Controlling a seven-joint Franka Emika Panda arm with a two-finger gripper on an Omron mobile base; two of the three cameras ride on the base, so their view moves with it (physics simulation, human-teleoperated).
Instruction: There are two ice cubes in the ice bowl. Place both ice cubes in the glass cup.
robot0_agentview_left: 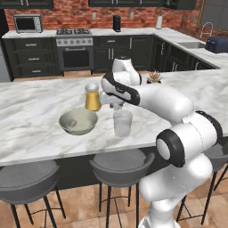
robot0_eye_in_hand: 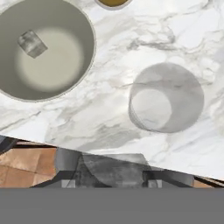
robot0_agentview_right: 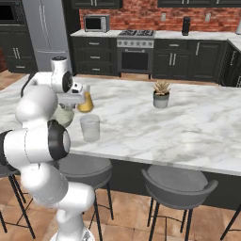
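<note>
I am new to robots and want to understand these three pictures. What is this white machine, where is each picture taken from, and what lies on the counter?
The white machine is a robot arm ending in a two-finger gripper. Two pictures come from cameras behind the arm, one at its left and one at its right. The third looks down from the hand itself. On the marble counter stand a beige ice bowl, a clear glass cup, a glass of orange liquid and a small plant. The gripper is shut on one ice cube, above the counter close to the cup. The second ice cube lies in the bowl.
</note>
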